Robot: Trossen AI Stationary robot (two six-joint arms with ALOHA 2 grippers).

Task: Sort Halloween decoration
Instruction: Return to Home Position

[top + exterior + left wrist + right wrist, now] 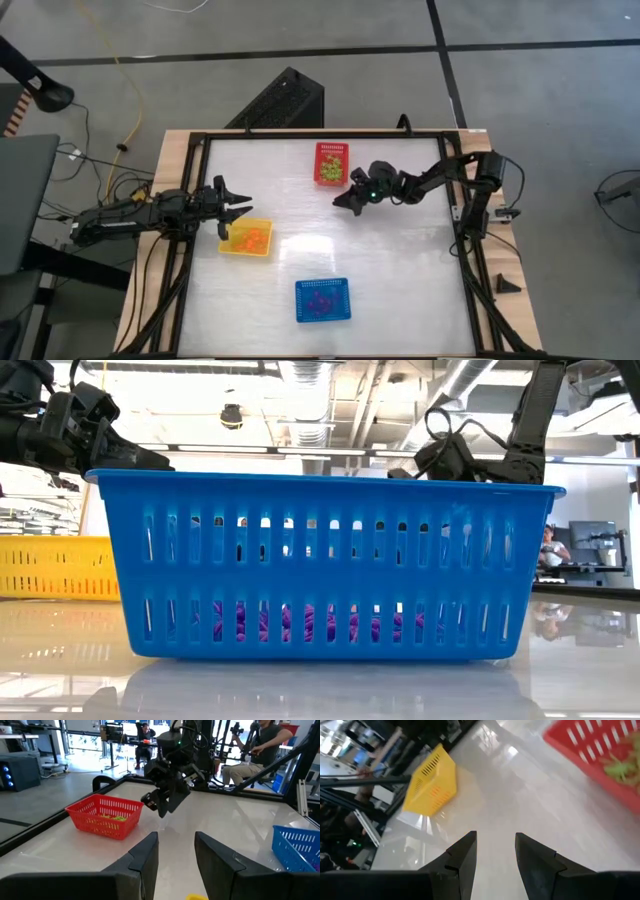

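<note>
Step in hand: by the look of it, the sorting itself is over and what remains is the return of both arms to their rest pose, since neither carries anything.
Left gripper: the left gripper (238, 213) hangs above the table (400, 270) at its left side, just beside the yellow basket (247, 239). Its fingers are partly open with nothing between them, as the left wrist view also shows.
Right gripper: the right gripper (345, 203) hovers near the middle of the far half of the table, just beside the red basket (331, 150). Its fingers stand apart and bare in the right wrist view.
Orange trinkets: the orange trinkets (252, 238) lie heaped inside the yellow basket.
Green trinkets: the green trinkets (330, 176) lie in the red basket, at the end nearer the right gripper.
Purple trinkets: the purple trinkets (300, 622) lie on the floor of the blue basket (323, 300), which stands alone at the near edge, well apart from both arms.
Progress: every trinket that shows sits in a basket of its own colour group, so the task seems all but finished.
Next move calls for: lifting each arm up and back toward its own side, with the fingers kept clear of the basket rims so that nothing is nudged or tipped.
</note>
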